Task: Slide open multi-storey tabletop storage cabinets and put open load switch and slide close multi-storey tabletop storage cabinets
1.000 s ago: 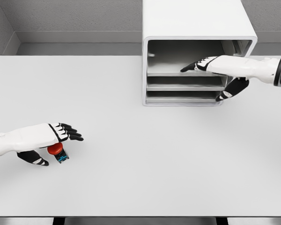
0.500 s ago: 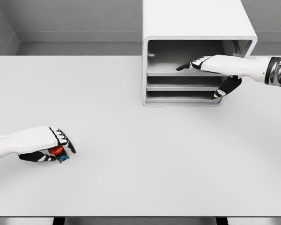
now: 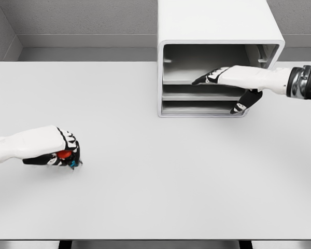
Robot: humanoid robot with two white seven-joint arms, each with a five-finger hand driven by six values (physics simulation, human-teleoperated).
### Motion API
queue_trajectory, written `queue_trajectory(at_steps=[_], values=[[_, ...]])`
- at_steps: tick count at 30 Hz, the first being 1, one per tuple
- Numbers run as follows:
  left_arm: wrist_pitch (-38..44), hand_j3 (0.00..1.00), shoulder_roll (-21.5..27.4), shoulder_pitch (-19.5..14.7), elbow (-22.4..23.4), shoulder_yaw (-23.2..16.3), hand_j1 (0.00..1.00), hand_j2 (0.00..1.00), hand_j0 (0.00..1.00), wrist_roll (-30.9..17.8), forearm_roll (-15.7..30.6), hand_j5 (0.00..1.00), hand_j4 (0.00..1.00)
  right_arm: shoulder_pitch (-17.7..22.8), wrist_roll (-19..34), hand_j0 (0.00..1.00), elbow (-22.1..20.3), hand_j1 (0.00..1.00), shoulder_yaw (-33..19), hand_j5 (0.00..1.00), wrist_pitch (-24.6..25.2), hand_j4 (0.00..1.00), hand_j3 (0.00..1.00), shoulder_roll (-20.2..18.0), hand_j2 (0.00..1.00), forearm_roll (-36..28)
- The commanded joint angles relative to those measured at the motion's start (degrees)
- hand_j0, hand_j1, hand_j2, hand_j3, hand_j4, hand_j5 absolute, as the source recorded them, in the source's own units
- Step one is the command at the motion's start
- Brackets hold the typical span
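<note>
L hand [image 3: 54, 150] sits low on the left of the table [image 3: 145, 181], fingers curled tight round the switch [image 3: 67, 157]; only its red knob and a bit of blue at the bottom edge peek out from under the knuckles, so it's gripped, resting on or just above the tabletop, can't tell which. Its white forearm runs off the left edge. R hand [image 3: 233, 83] is over at the cabinet [image 3: 217, 31], arm coming in from the right w/ a dark metal wrist cuff. Fingers are stretched flat and relaxed, holding nothing; fingertips [image 3: 201, 81] reach in over the front edge of the upper shelf [image 3: 197, 82], thumb hangs down in front of the lower shelves near the right wall. Cabinet is a white box w/ rounded corners, standing at the back of the table right of centre, front open, three levels showing inside. Switch and cabinet are well apart, w/ bare tabletop between. Grey wall behind.
</note>
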Motion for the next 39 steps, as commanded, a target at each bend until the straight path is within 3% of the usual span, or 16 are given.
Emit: queue_trajectory(at_steps=[1,11,21,24,26,31,39], values=[[0.12,0.39,-0.09,-0.09,-0.43,-0.07,0.39,0.39,0.39,0.02,1.12,0.39,0.39,0.0,0.25,1.0,-1.64,1.0,0.35,1.0,-0.71,1.0,1.0,-0.06,1.0,0.35],[0.12,0.39,-0.27,-6.33,-0.43,-0.15,0.39,0.39,0.39,0.02,3.14,0.39,0.39,0.27,0.25,1.0,-6.13,1.0,0.35,1.0,-2.03,1.0,1.0,-1.73,1.0,0.35],[0.12,0.39,-2.55,-9.93,-0.43,-0.15,0.39,0.39,0.39,0.02,3.67,0.39,0.39,2.02,0.25,1.0,-8.24,1.0,0.52,1.0,-4.32,1.0,1.0,-4.81,1.0,0.35],[0.12,0.4,-4.66,-10.99,-0.43,-0.24,0.4,0.4,0.4,0.02,3.67,0.4,0.4,2.64,0.25,1.0,-8.5,1.0,0.52,1.0,-6.51,1.0,1.0,-6.21,1.0,0.26],[0.12,0.4,-5.63,-11.43,-0.43,-0.51,0.4,0.4,0.4,0.02,3.67,0.4,0.4,3.17,0.25,1.0,-9.29,1.0,0.43,1.0,-12.92,1.0,1.0,-8.94,1.0,-0.09],[0.12,0.4,-7.47,-12.74,-0.43,-0.86,0.4,0.4,0.4,0.02,3.67,0.4,0.4,3.51,0.25,1.0,-9.38,1.0,0.43,1.0,-14.36,1.0,1.0,-11.05,1.0,-3.35],[0.12,0.4,-11.78,-16.52,-0.43,-2.26,0.4,0.4,0.4,-0.06,3.41,0.4,0.4,4.66,0.05,1.0,-9.64,1.0,0.43,1.0,-14.36,1.0,1.0,-17.99,1.0,-13.01]])
